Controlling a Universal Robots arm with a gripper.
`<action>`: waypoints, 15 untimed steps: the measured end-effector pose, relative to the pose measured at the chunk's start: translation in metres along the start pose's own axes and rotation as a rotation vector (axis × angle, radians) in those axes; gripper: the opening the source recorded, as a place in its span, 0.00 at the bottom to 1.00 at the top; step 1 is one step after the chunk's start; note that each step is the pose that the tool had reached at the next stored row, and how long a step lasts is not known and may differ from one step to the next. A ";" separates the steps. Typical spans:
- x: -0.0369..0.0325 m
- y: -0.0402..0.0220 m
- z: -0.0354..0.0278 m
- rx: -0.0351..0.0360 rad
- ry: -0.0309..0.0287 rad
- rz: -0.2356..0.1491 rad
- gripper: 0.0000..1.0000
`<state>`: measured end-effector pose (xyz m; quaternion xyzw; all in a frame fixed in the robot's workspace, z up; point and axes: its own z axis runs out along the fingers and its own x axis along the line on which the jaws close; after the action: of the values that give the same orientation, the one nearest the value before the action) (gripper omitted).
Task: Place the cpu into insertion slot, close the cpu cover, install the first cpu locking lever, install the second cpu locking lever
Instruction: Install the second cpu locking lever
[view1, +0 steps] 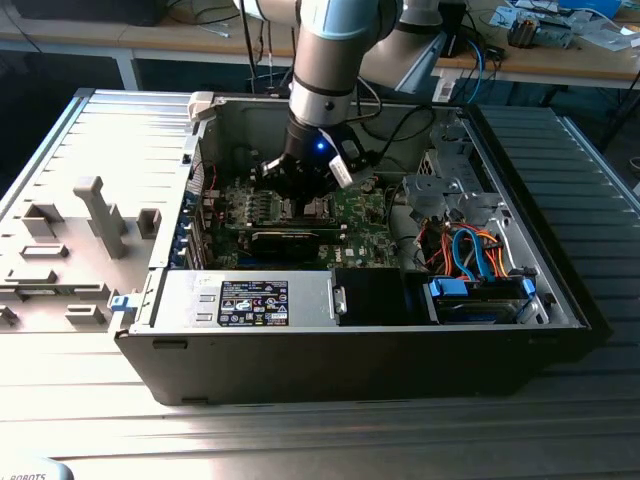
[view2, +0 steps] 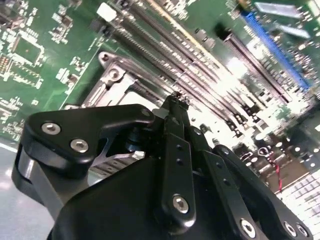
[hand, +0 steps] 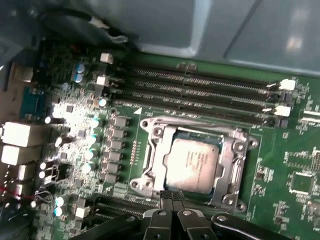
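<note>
Just above the green motherboard (hand: 280, 165), the black two-finger gripper (hand: 172, 196) hangs with its fingertips (hand: 167, 195) pressed together, clenched on nothing. In the first wrist view these tips sit at the near rim of the small square insertion slot with a metal rim (hand: 150, 165). Seated in that socket lies the small flat square cpu with a silver-grey metal top (hand: 192, 162). Around the chip lies the thin square metal cpu cover (hand: 232, 162), a frame plate with a large central window, folded flat over the socket. Beyond the socket run long dark memory slots (hand: 200, 92) with white end clips. In the second wrist view the black finger linkage (view2: 177, 150) stands before the socket's metal frame (view2: 112, 80). In the exterior view the grey arm (view1: 325, 60) reaches down into the open black computer case (view1: 350, 370), with the gripper (view1: 300, 185) low over the board; orange and blue cables (view1: 480, 250) lie toward the exterior view's right.
</note>
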<state>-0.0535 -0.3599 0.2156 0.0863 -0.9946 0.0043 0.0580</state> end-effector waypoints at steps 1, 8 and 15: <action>-0.0004 0.0008 -0.0014 0.0020 0.0005 0.000 0.11; 0.0029 0.0019 -0.0413 0.0098 0.0018 0.001 0.11; 0.0042 0.0020 -0.0524 0.0112 0.0021 0.001 0.11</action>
<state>-0.0520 -0.3577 0.2681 0.0859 -0.9945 0.0100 0.0585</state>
